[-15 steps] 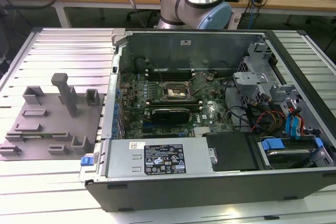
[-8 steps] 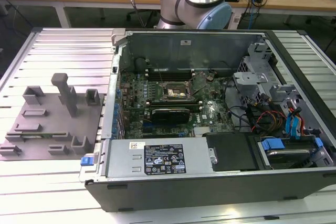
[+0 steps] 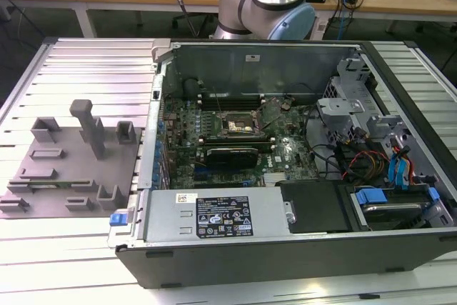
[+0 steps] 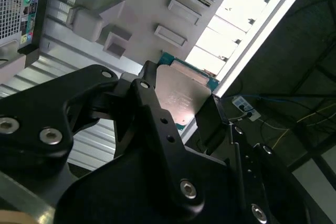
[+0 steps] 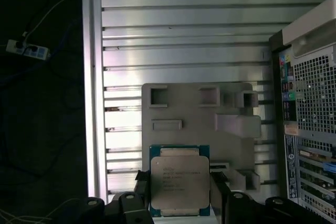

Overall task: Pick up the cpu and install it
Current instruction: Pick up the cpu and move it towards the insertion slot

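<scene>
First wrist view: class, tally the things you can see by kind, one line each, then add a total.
cpu: 1, clamped in the gripper
gripper: 1
grey fixture tray: 1
computer case: 1
power strip: 1
Total: 5

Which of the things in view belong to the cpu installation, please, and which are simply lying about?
Part of the job: the cpu, clamped in the gripper; the motherboard socket; the computer case.
Lying about: grey holder tray; power supply; drive cables; floor power strip.
</scene>
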`<state>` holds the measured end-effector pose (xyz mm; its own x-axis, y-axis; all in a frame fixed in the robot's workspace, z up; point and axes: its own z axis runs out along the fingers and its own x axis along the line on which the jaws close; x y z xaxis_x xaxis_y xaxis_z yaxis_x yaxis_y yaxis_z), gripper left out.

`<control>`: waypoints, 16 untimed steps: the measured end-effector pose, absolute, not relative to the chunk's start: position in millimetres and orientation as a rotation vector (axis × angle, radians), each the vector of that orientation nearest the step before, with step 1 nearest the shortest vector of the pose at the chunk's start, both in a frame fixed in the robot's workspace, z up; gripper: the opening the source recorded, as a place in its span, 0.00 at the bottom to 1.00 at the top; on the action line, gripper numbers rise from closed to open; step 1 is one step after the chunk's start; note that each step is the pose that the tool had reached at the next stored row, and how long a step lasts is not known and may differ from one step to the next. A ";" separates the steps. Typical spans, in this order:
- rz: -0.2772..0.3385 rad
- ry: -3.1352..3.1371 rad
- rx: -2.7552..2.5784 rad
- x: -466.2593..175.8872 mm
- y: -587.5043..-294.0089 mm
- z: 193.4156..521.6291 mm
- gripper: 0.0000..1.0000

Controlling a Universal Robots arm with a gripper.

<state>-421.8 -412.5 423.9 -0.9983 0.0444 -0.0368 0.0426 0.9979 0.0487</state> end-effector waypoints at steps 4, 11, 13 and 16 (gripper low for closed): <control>0.074 3.102 0.068 -415.3 -412.5 424.0 0.54; 0.074 3.102 0.068 -378.5 -412.5 424.0 0.54; 0.074 3.103 0.068 -369.6 -412.5 424.0 0.54; 0.074 3.103 0.068 -354.3 -412.5 424.1 0.54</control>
